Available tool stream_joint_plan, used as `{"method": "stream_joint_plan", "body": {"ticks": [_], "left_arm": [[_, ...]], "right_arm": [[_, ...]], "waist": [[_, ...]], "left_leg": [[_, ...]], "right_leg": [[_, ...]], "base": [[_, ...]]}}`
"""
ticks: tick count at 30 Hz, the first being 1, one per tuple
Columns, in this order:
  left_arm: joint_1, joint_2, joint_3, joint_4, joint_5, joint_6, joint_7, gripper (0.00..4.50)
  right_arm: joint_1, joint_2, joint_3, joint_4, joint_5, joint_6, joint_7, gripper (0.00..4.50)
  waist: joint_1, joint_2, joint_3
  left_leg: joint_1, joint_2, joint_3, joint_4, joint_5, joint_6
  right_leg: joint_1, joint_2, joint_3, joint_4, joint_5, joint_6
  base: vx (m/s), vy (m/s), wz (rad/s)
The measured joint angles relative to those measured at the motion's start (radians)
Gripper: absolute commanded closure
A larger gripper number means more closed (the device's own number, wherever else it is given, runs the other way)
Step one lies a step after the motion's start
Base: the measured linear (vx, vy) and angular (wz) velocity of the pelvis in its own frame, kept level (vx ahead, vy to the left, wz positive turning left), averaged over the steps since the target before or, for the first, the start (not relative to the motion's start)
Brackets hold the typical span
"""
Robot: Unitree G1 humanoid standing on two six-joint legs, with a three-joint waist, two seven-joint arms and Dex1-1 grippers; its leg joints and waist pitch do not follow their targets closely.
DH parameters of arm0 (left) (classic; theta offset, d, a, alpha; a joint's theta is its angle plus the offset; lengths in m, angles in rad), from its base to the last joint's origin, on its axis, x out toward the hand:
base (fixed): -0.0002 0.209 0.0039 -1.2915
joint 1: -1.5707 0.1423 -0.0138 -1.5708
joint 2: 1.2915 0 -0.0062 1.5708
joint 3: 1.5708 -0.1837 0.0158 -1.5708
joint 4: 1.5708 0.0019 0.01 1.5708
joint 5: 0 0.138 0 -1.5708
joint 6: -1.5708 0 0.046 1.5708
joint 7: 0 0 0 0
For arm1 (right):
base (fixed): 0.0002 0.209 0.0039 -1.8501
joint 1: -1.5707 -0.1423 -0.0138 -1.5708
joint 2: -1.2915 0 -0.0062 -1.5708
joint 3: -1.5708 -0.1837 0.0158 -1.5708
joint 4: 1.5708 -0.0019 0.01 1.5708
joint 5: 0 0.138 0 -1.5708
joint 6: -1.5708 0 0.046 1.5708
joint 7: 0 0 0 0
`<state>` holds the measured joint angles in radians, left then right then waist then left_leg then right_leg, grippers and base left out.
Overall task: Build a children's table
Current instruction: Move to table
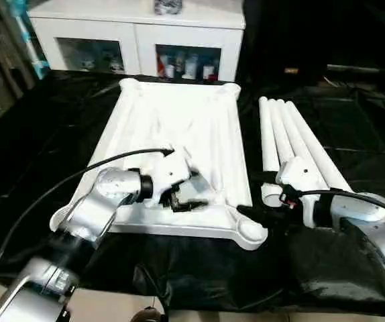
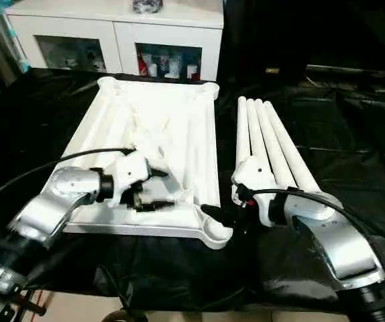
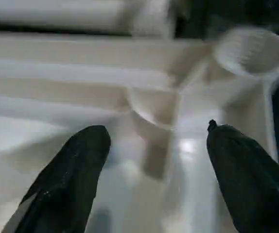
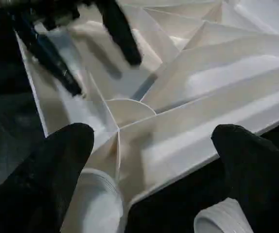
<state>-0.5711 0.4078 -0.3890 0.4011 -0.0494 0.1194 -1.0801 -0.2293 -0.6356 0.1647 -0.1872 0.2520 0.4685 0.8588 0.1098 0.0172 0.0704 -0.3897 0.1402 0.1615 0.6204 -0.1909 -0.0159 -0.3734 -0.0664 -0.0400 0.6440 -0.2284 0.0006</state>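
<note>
The white plastic ribbed tabletop (image 1: 179,134) lay upside down on the black-draped bench (image 1: 38,134). Four long white tube legs (image 1: 293,137) lay side by side just beside it. My left hand (image 1: 179,194) hung over its near ribs, fingers apart, holding nothing. My right hand (image 1: 263,213) was wide open and empty, by the near round corner socket (image 1: 251,231).

white tabletop (image 1: 199,127) (ribbed underside up), four legs (image 1: 293,141) beside it.

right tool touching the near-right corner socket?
Cannot tell. In the left eye view the right tool sits against the tabletop's corner socket, but no view shows contact or a gap plainly.
</note>
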Motion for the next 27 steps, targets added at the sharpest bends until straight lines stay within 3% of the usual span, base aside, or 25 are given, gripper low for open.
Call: {"method": "stream_joint_plan", "body": {"ticks": [4,5,8,10,13,15,18,27], "left_arm": [[-0.02,0.005,-0.021,0.054,-0.002,0.0,-0.079,1.34],[-0.023,0.005,-0.022,0.064,-0.002,-0.005,-0.089,1.57],[-0.054,-0.006,-0.022,0.14,0.01,-0.051,-0.081,1.59],[-0.066,-0.012,-0.022,0.166,0.023,-0.068,-0.07,1.97],[-0.074,-0.021,-0.022,0.187,0.03,-0.086,-0.068,1.97],[-0.084,-0.023,-0.024,0.213,0.046,-0.103,-0.066,2.37],[-0.107,-0.02,-0.036,0.252,0.077,-0.125,-0.061,2.48],[-0.121,-0.023,-0.04,0.292,0.088,-0.166,-0.06,3.45]], "right_arm": [[0.005,-0.009,0.0,-0.005,0.018,0.005,0.028,0.0],[0.007,-0.011,0.0,-0.005,0.018,0.005,0.033,0.0],[0.008,-0.013,0.001,-0.008,0.018,0.009,0.039,0.0],[0.008,-0.013,0.002,-0.008,0.018,0.01,0.04,0.0],[0.008,-0.013,0.003,-0.009,0.018,0.011,0.041,0.0],[0.008,-0.013,0.006,-0.011,0.018,0.012,0.043,0.0],[0.008,-0.013,0.017,-0.018,0.017,0.014,0.047,0.0],[0.007,-0.013,0.029,-0.03,0.014,0.022,0.056,0.0]], "waist": [[0.004,0.0,0.0],[0.004,0.0,0.0],[0.006,0.0,0.0],[0.006,0.0,0.0],[0.006,0.0,0.0],[0.005,0.0,0.0],[0.006,0.0,0.0],[0.005,0.0,0.0]], "left_leg": [[-0.005,0.003,0.005,0.0,0.002,0.003],[-0.005,0.004,0.007,0.0,0.002,0.003],[-0.005,0.005,0.01,0.0,0.002,0.003],[-0.005,0.005,0.011,0.0,0.002,0.003],[-0.005,0.005,0.012,0.0,0.002,0.003],[-0.005,0.005,0.013,0.0,0.002,0.003],[-0.005,0.005,0.013,0.0,0.002,0.003],[-0.005,0.005,0.014,-0.001,0.002,0.003]], "right_leg": [[-0.006,0.0,0.0,0.0,0.0,0.0],[-0.006,0.0,0.0,0.0,0.0,0.0],[-0.006,-0.001,-0.001,0.001,0.0,-0.001],[-0.006,-0.002,-0.001,0.001,0.0,-0.001],[-0.006,-0.004,-0.001,0.001,0.0,-0.001],[-0.006,-0.004,-0.001,0.001,0.0,-0.001],[-0.006,-0.005,-0.001,0.001,0.0,-0.001],[-0.006,-0.005,-0.001,0.001,0.0,-0.001]], "base": [[0.0,0.0,0.0],[0.0,0.0,0.0],[0.0,0.0,0.0],[0.0,0.0,0.0],[0.0,0.0,0.0],[0.0,0.0,0.0],[0.0,0.0,0.0],[0.0,0.0,0.0]]}}
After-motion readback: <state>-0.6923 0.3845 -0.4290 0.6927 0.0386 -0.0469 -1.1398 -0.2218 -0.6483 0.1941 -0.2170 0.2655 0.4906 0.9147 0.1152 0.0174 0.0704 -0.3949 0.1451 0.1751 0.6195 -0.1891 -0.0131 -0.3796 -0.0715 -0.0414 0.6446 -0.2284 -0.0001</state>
